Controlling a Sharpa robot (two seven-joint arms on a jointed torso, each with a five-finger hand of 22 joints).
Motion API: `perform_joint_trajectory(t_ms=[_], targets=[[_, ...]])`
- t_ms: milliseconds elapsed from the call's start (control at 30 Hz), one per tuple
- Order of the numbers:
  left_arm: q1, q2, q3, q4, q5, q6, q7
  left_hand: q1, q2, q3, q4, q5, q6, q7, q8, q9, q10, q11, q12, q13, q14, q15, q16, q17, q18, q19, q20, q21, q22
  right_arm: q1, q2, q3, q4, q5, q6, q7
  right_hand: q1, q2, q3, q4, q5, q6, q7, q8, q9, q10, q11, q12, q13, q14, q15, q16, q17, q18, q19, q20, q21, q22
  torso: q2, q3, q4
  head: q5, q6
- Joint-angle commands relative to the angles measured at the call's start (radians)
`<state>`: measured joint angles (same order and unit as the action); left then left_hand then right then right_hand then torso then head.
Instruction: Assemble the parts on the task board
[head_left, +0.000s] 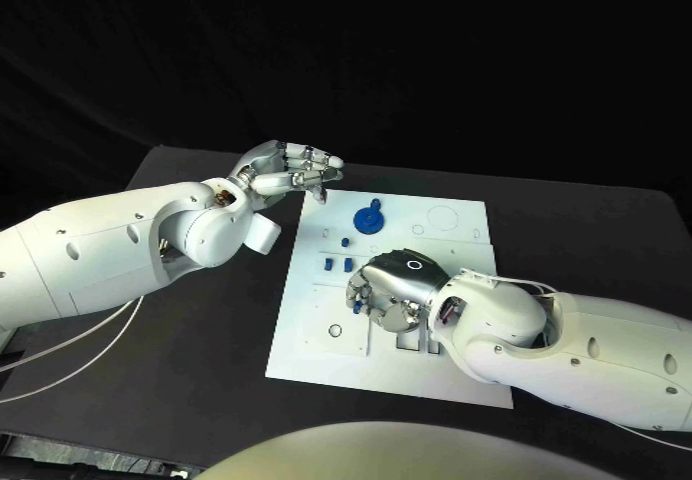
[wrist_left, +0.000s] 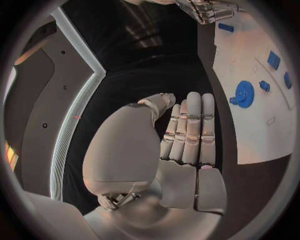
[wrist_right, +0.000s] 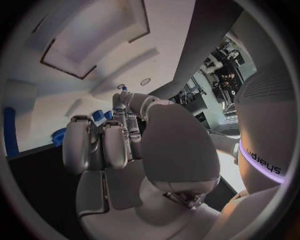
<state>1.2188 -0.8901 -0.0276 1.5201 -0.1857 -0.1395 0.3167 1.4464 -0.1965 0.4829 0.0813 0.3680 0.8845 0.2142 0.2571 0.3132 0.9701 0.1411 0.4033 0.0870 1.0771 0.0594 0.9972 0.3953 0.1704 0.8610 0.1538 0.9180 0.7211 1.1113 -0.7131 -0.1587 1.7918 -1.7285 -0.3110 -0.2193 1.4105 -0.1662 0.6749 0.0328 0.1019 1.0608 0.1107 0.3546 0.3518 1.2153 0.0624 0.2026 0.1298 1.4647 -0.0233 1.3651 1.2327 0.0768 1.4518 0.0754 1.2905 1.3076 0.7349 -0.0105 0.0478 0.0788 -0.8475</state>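
The task board (head_left: 329, 340), a white plate at the middle of the black table (head_left: 173, 330), carries a blue gear-shaped part (head_left: 371, 218) near its far edge and small blue parts (head_left: 336, 263) beside the right hand (head_left: 392, 290). That hand hovers above the board; whether it holds anything cannot be told. The left wrist view shows the left hand (wrist_left: 187, 135) flat-fingered and empty, off the board's far left corner.

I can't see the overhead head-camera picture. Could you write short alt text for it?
A white task board lies on a black table, with the robot's right hand held above its middle beside small blue parts. A blue gear sits nearer the board's far edge. The left hand hovers off the board's far left corner, fingers curled.
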Motion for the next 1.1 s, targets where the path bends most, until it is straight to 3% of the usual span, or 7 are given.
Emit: perform_joint_trajectory(t_ms=[33, 867, 1100], targets=[[0.001, 0.0, 0.001, 0.004, 0.002, 0.018, 0.002, -0.01, 0.001, -0.001, -0.002, 0.003, -0.005, 0.001, -0.003, 0.0, -0.008, 0.001, 0.003, 0.0, -0.008, 0.001, 0.003, -0.001, 0.012, -0.005, -0.001, -0.002, 0.001, -0.002, 0.002, -0.001, -0.002, -0.021, 0.025, -0.003, -0.003, 0.007, 0.004, -0.001, 0.004, 0.003, 0.006, 0.003, 0.001, 0.017, -0.012, -0.003, 0.001, 0.035, -0.003, 0.0, -0.001, -0.018, 0.003, 0.001, -0.001, 0.142, 0.0, -0.001, 0.0, -0.001, -0.001], [0.002, -0.005, 0.001, 0.011, 0.0, 0.029, -0.009, -0.013, 0.002, -0.002, -0.001, 0.003, -0.007, 0.001, -0.003, 0.0, -0.011, 0.001, 0.006, 0.001, -0.008, 0.001, 0.004, -0.001, 0.012, -0.006, -0.001, -0.003, 0.001, -0.009, 0.017, -0.002, -0.008, -0.069, 0.034, -0.035, -0.005, 0.007, 0.004, -0.002, 0.003, 0.003, 0.007, 0.003, 0.002, 0.017, -0.012, -0.004, 0.002, 0.036, -0.003, 0.001, 0.001, -0.018, 0.004, 0.001, 0.002, 0.143, -0.001, -0.0013, 0.0004, -0.002, -0.007], [0.002, -0.005, 0.001, 0.012, -0.001, 0.031, -0.011, -0.013, 0.002, -0.002, -0.002, 0.003, -0.007, 0.001, -0.003, 0.0, -0.012, 0.002, 0.006, 0.001, -0.009, 0.002, 0.004, -0.001, 0.012, -0.006, 0.0, -0.003, 0.001, -0.009, 0.022, -0.003, -0.01, -0.065, 0.068, -0.027, -0.01, 0.005, 0.003, -0.004, 0.001, 0.001, 0.008, 0.003, 0.004, 0.018, -0.01, -0.007, 0.003, 0.036, -0.002, 0.001, 0.0, -0.018, 0.003, 0.002, -0.001, 0.143, -0.001, -0.0005, 0.0005, -0.001, -0.008]])
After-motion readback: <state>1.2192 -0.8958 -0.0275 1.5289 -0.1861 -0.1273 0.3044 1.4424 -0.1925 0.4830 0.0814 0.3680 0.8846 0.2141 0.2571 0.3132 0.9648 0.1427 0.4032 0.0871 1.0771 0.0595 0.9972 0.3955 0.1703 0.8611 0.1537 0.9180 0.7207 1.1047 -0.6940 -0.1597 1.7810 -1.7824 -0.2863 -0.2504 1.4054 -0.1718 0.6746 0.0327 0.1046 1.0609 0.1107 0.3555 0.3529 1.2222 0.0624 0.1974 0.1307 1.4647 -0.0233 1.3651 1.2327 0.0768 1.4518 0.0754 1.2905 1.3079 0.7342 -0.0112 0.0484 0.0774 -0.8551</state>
